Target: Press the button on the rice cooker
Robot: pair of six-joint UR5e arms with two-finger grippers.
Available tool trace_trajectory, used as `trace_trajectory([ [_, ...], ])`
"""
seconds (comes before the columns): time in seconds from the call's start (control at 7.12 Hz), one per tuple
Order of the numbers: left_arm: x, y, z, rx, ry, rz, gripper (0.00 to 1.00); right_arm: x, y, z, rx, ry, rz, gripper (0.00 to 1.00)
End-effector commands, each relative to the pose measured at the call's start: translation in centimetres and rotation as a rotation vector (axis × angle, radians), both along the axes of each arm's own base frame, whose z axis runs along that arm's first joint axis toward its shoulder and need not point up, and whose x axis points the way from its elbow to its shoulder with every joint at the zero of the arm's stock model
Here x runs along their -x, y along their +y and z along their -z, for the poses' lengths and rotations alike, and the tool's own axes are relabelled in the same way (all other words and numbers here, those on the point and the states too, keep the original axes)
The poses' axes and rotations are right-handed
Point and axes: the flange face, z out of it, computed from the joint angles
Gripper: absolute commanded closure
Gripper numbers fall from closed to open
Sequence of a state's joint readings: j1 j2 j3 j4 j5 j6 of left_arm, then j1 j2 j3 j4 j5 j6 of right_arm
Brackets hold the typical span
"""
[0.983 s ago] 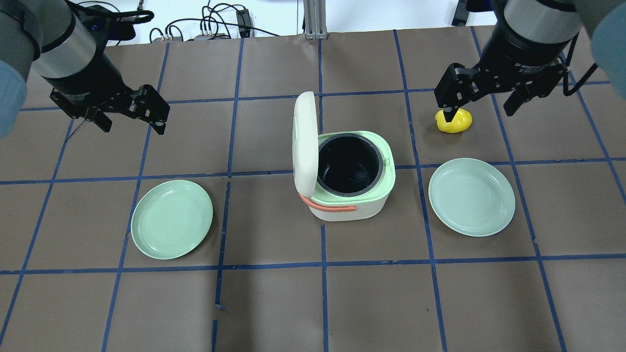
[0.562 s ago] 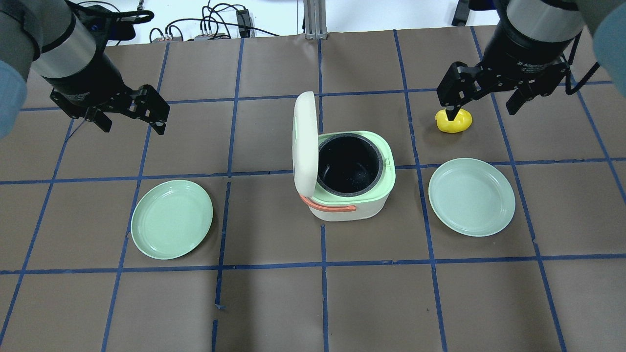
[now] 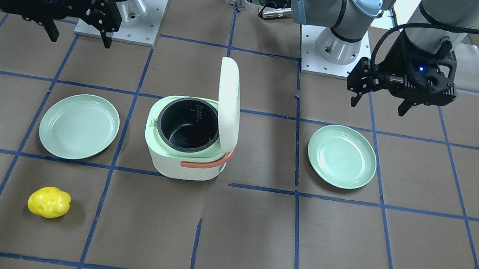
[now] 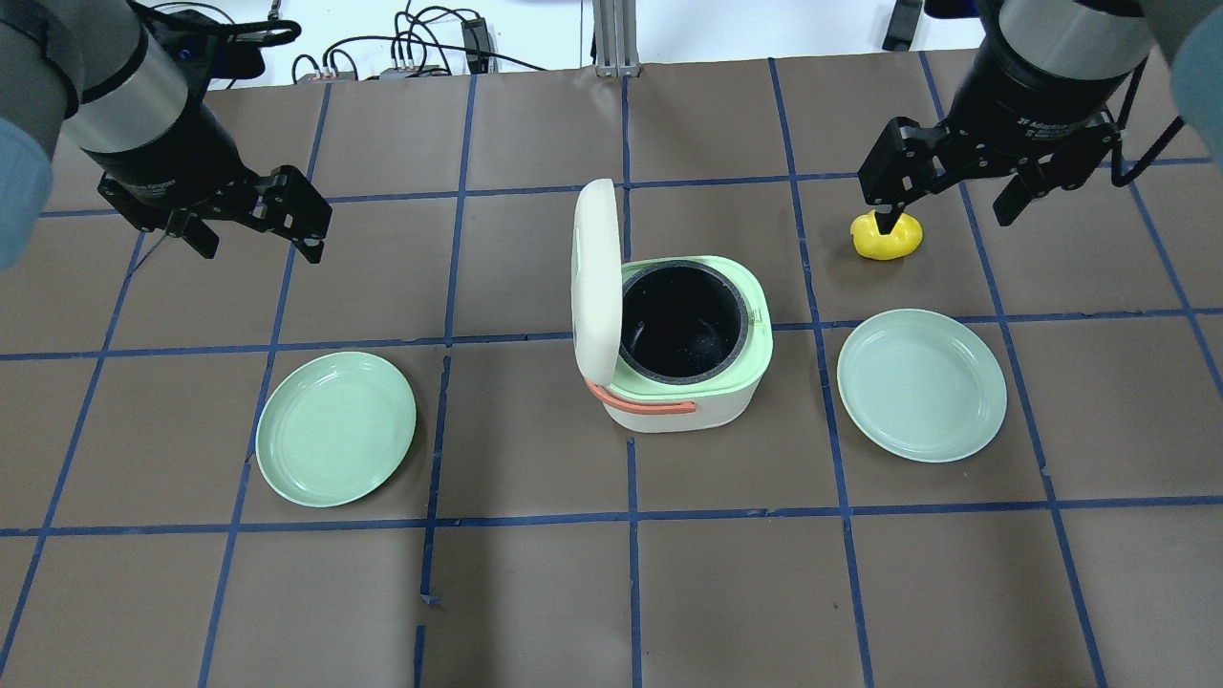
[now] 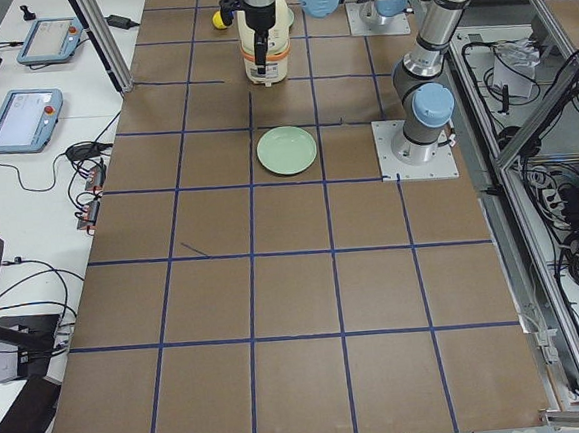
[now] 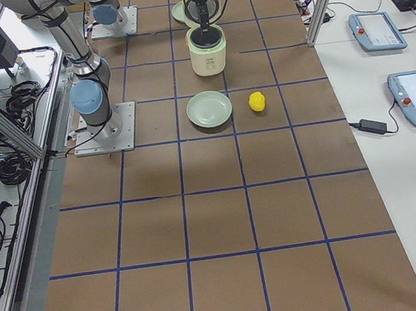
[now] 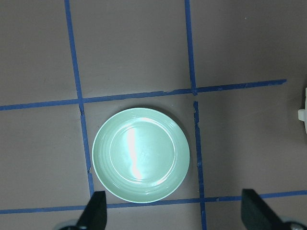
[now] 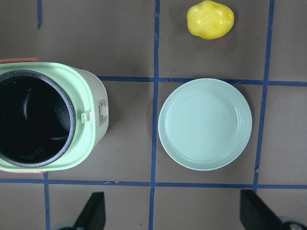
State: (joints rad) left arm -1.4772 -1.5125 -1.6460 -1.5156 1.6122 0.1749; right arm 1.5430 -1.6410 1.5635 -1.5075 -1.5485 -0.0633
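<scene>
Left plate [image 4: 335, 427] and right plate [image 4: 921, 384] flank the rice cooker [image 4: 683, 382] in the middle of the bench [image 4: 535, 592]; yellow potato [image 3: 49, 202] beyond the right plate. Lid [image 4: 594, 277] upright, dark pot [image 4: 683, 320] exposed, button perhaps that front tab [image 8: 102, 113]. Left hand [image 4: 258, 247] and right hand [image 4: 948, 220] hover spread.

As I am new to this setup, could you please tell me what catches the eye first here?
The rice cooker at the centre of the table, its white lid upright, catches the eye first. The left plate and right plate, both pale green, flank it, and a bright yellow lump lies beyond the right plate. The left gripper and right gripper hang open above the table.
</scene>
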Motion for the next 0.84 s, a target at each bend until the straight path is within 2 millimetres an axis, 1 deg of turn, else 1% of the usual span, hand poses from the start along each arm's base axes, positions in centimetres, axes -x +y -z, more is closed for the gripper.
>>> trace_trajectory([
  [0.0, 0.0, 0.0, 0.0, 0.0, 0.0, 0.0, 0.0, -0.26, -0.12, -0.27, 0.005, -0.019, 0.0, 0.0],
  [0.7, 0.0, 0.0, 0.0, 0.0, 0.0, 0.0, 0.0, -0.26, -0.16, 0.02, 0.006, -0.019, -0.006, 0.0],
])
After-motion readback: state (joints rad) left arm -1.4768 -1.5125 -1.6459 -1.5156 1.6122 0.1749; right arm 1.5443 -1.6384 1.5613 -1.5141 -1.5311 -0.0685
